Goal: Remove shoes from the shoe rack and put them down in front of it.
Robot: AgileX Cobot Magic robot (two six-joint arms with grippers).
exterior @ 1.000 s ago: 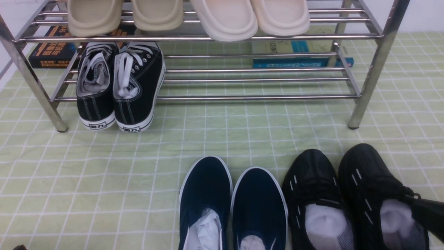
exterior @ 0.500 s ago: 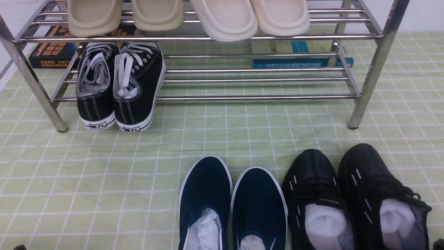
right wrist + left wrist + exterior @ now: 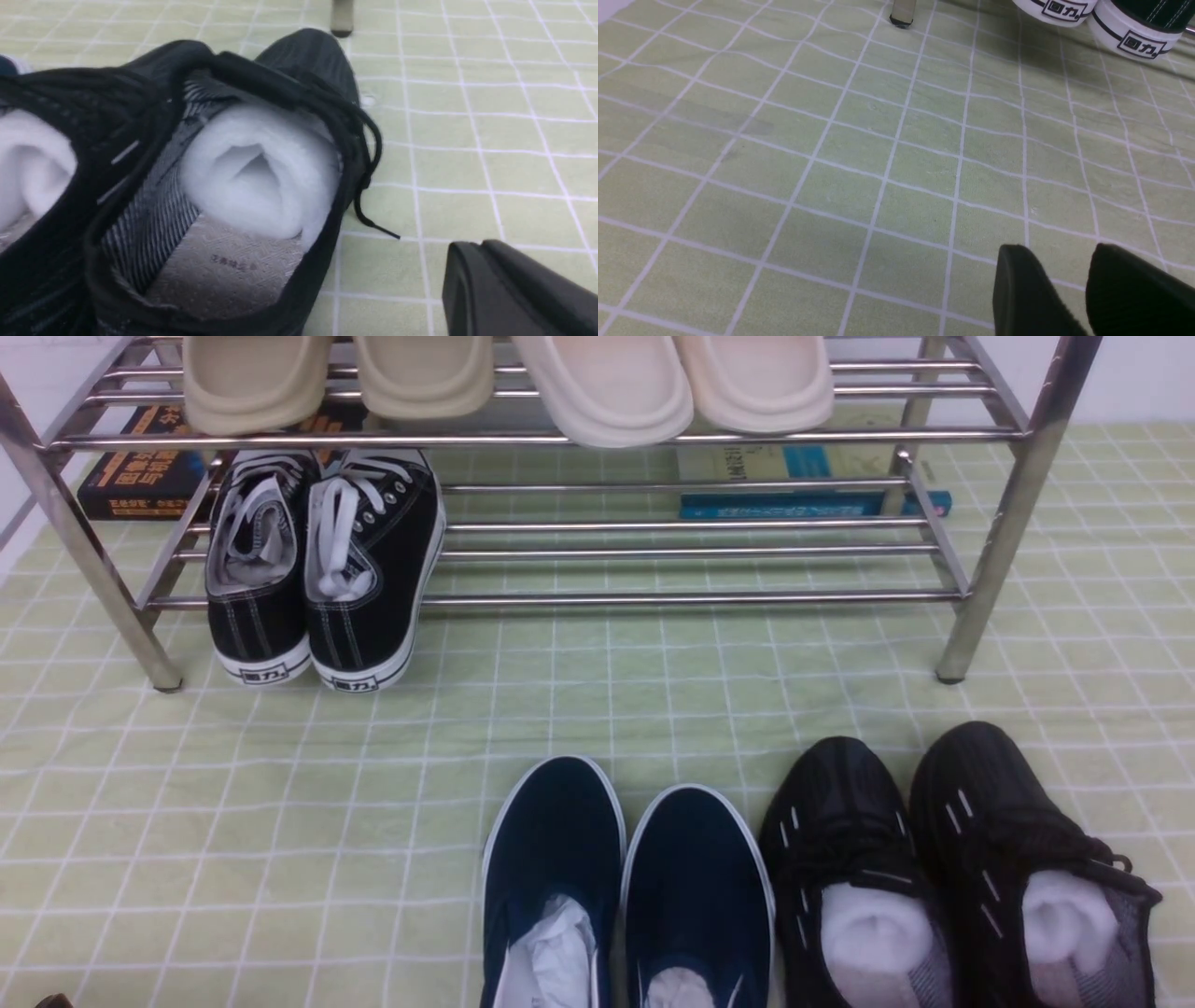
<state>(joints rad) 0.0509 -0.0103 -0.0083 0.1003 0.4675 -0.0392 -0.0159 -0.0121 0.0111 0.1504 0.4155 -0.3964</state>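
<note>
Navy pair (image 3: 627,887) & black knit pair (image 3: 952,868) sit on the surface (image 3: 280,803) in front of the shoe rack (image 3: 980,588), toes toward it. Our left fingers (image 3: 1050,289) apart, empty; right fingers (image 3: 504,289) together beside the knit shoe, gripping nothing.

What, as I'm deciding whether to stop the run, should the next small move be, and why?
Probably draw the right end effector back, clear of the knit pair. It holds nothing beside that pair, and both the knit pair and the navy pair stand on the cloth before the rack.
</note>
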